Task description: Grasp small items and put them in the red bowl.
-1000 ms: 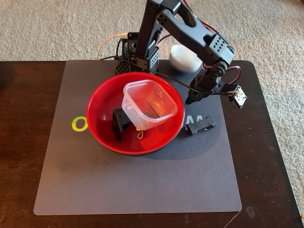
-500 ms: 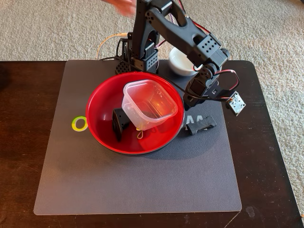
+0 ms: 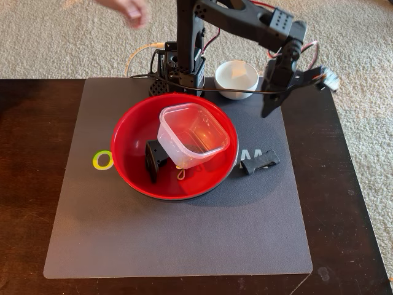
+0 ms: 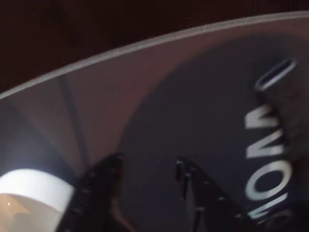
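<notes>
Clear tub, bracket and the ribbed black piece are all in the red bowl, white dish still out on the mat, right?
Not quite. The fixed view shows the ribbed black piece on the mat, just right of the red bowl. The clear tub and bracket are inside; the white dish is still out.

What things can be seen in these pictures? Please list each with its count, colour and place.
bowl: 1, red, middle of the mat in the fixed view.
tub: 1, clear, inside the bowl, tilted.
bracket: 1, black, inside the bowl, left of the tub.
clip: 1, yellow, inside the bowl, under the tub's front edge.
ribbed piece: 1, black, on the mat, right of the bowl.
dish: 1, white, far edge of the mat.
mat: 1, grey, on the table.
table: 1, dark brown, on beige carpet.
person's blurred hand: 1, top edge.
arm: 1, black.
hand: 1, black, open, empty, above the mat.
</notes>
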`<state>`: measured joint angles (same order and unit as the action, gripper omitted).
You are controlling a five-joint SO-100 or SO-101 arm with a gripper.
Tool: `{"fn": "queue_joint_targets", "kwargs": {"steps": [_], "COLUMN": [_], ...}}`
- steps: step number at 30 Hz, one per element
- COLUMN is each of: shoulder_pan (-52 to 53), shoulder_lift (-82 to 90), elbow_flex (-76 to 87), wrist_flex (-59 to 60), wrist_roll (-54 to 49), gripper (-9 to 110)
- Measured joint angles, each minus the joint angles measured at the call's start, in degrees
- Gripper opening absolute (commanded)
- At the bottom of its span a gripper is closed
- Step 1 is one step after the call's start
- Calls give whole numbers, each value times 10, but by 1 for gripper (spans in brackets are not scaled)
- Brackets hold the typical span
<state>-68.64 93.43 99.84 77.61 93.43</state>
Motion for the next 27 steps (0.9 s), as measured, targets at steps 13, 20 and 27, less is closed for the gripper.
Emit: {"fn": "queue_joint_targets", "kwargs": {"steps": [13,20,27], "shoulder_pan": [-23,-62,-129], "shoulder_lift": [235,290,337], "elbow_flex": [153,219,316], "wrist_flex": [74,94,84], "wrist_roll": [94,84,79], "gripper": [31,31,31]}}
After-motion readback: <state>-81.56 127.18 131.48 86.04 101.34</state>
